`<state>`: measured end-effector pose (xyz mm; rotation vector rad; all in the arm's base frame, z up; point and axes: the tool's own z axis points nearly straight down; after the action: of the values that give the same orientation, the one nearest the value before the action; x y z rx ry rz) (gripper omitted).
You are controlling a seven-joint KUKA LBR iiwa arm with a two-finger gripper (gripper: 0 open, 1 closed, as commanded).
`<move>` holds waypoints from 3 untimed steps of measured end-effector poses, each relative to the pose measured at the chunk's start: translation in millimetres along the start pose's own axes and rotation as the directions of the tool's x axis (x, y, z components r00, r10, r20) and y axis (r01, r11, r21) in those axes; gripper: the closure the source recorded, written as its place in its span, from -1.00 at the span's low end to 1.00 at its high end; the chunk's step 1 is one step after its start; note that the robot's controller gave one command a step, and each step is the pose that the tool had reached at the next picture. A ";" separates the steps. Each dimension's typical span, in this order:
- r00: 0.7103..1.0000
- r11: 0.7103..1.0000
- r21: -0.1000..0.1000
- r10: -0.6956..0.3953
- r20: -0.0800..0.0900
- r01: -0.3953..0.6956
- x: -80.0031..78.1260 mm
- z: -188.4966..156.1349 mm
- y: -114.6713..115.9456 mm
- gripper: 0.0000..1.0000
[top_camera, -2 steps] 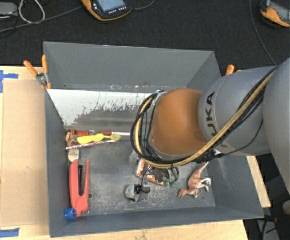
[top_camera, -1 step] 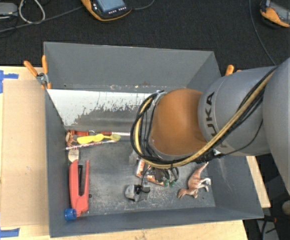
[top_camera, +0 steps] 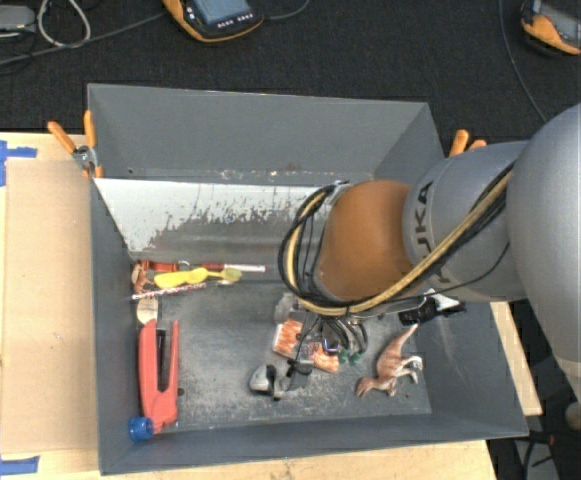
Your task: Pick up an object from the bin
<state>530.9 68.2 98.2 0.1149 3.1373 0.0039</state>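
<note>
claw (top_camera: 300, 358) low over a crumpled copper-coloured piece (top_camera: 290, 338), mid-bin; open or closed: cannot tell, orange wrist cover (top_camera: 360, 243) blocks. brown toy dinosaur (top_camera: 390, 368) near; red-handled tool (top_camera: 158, 373) well apart.

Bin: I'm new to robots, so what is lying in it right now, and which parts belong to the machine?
toy animal: one, brown, front right of the floor, apart from the rest
crumpled thing: one, orange and white, middle of the floor, right by the gripper
small lump: one, grey, front middle
hand tool: one, red handles with a blue end, along the left wall
yellow thing: one, back left, among thin sticks
bin: one, grey metal
arm: one, grey, reaching in from the right
wrist cover: one, orange-brown, looped with cables
gripper: one, dark, low over the middle
</note>
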 end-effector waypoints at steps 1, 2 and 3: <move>1.000 1.000 -0.001 0.011 0.002 -0.011 4.7 26.0 -73.7 -1.00; 0.996 0.996 0.000 0.087 -0.004 -0.087 13.4 16.4 -88.6 1.00; 0.996 0.996 0.000 0.087 -0.004 -0.087 13.4 16.4 -88.6 1.00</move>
<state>511.1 -19.2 81.6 0.2522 3.1333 0.0047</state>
